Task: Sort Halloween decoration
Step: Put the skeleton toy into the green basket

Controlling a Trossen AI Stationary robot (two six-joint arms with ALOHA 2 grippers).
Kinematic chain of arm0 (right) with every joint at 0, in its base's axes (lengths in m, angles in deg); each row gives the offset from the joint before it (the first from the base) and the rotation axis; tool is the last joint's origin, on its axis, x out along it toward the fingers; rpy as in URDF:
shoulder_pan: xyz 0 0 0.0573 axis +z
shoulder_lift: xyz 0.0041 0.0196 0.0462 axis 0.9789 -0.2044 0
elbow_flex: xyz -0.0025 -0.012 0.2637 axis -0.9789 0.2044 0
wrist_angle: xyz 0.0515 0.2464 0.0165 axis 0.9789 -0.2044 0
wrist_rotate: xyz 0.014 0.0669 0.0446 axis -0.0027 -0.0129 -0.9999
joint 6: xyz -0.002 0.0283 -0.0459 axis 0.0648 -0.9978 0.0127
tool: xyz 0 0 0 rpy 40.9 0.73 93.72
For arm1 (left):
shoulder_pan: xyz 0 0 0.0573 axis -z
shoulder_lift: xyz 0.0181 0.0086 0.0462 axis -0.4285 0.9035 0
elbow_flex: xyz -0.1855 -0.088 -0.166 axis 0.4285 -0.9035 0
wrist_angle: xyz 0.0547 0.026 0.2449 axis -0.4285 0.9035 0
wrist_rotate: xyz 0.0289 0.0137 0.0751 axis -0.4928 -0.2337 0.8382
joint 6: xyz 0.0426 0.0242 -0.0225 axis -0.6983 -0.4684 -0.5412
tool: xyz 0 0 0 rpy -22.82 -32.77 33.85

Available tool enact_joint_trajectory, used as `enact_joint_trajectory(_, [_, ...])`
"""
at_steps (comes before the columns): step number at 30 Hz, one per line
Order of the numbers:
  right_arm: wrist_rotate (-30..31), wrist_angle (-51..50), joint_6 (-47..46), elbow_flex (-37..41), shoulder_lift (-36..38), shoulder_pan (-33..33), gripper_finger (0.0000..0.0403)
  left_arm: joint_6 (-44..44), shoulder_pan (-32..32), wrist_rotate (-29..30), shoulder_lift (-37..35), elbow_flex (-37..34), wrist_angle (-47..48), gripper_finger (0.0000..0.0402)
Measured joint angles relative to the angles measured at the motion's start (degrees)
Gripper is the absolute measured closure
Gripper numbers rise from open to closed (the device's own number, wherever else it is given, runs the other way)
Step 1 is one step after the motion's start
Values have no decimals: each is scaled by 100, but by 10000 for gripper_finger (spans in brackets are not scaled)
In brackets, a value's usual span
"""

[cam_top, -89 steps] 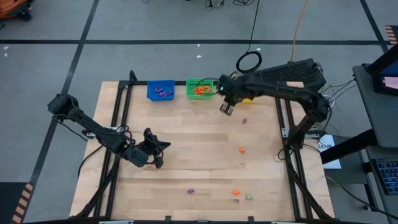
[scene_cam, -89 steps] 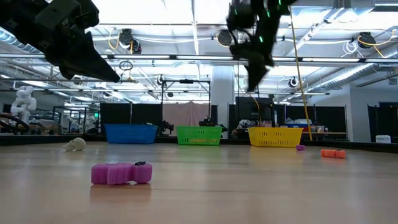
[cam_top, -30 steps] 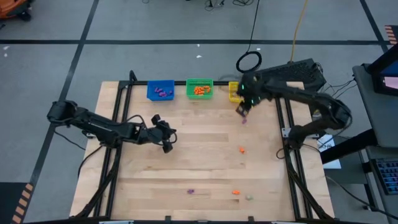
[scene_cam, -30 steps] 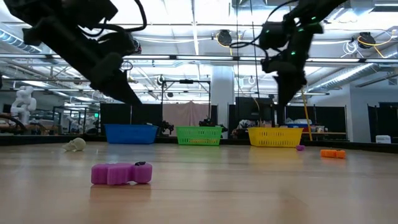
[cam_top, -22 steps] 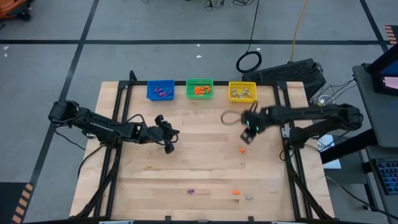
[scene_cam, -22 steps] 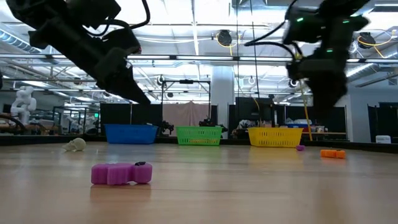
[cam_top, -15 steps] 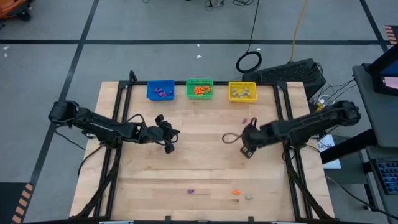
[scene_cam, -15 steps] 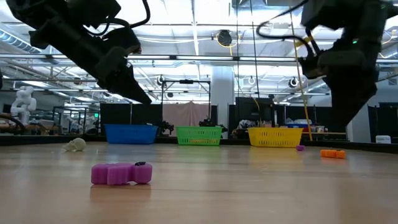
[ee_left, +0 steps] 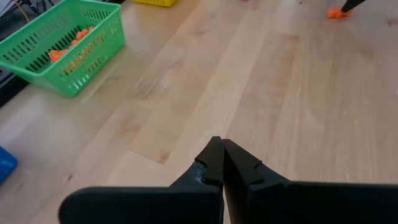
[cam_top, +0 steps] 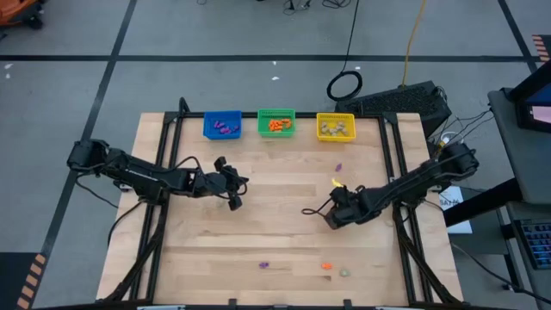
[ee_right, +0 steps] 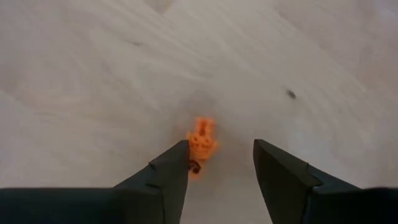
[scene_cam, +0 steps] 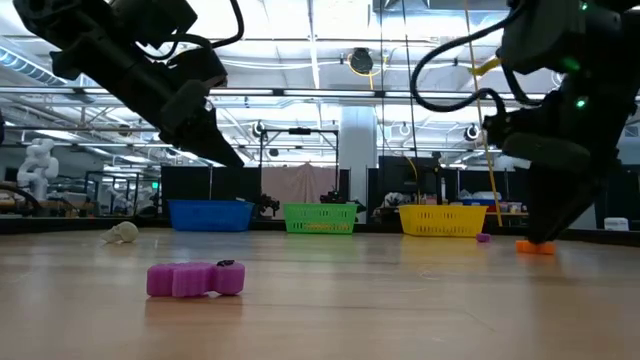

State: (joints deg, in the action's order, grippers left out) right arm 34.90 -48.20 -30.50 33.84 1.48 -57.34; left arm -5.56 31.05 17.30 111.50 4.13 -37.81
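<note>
Left gripper [cam_top: 233, 200] hangs above bare counter [cam_top: 275, 237] left of centre in the high view, jaws pressed together and carrying nothing; it looks parked clear of the working side. Along the counter's upper edge, three bins in a row: blue bin [cam_top: 222, 126] with purple trinkets, green bin [cam_top: 276, 122] with orange ones, yellow bin [cam_top: 335, 127] with pale ones, presumably one colour per bin, so the sort is partly done. Loose pieces on the counter in the high view, counted left to right: purple trinket [cam_top: 264, 265] near the lower edge; orange trinket [cam_top: 326, 266] with a pale trinket [cam_top: 344, 273] just beside it; second purple trinket [cam_top: 338, 165] below the yellow bin. That makes two purple, one orange, one pale there. Right gripper [cam_top: 331, 217] sits low at right of centre, jaws part open. The right wrist view shows a further orange trinket [ee_right: 201, 140] lying on the wood in the gap, nearer one finger, not yet pinched; likely placed so for a straddling grasp. Probably bound for the green bin.
</note>
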Motion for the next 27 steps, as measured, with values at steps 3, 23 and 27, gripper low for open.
enact_joint_trajectory(3, [8, 314, 175, -7, -196, -2, 249, 0, 1, 0, 0, 0, 9, 401])
enact_joint_trajectory(23, [353, 1346, 1920, -254, -249, -151, 390, 0, 1, -1, -2, 0, 193, 401])
enact_joint_trajectory(27, [845, 1393, 2743, -712, -249, -607, 391, 0, 1, 0, -2, 0, 173, 401])
